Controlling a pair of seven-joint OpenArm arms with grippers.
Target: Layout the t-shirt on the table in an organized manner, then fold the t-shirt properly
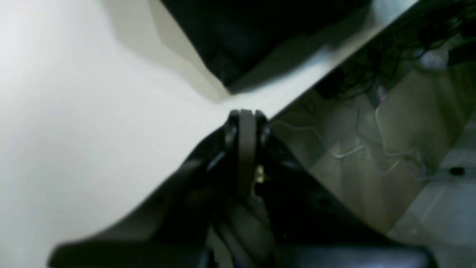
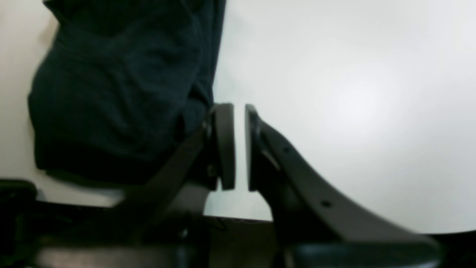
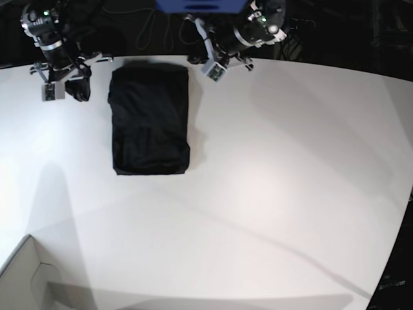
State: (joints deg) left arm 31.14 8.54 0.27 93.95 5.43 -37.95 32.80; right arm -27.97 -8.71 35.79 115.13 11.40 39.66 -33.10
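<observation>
The black t-shirt [image 3: 150, 119] lies folded into a neat upright rectangle on the white table [image 3: 277, 174], at the far left. It also shows in the left wrist view [image 1: 260, 33] and in the right wrist view [image 2: 115, 82]. My left gripper [image 1: 246, 115] is shut and empty, hovering at the table's far edge just right of the shirt's top corner [image 3: 197, 58]. My right gripper [image 2: 240, 145] is empty, its pads parallel with a narrow gap, just beside the shirt's edge; in the base view it is left of the shirt's top [image 3: 80, 89].
A white box corner [image 3: 26, 274] sits at the near left. Beyond the table's far edge are a floor with loose cables [image 1: 372, 149] and dark equipment [image 3: 200, 5]. The table edge curves along the right [image 3: 403, 213].
</observation>
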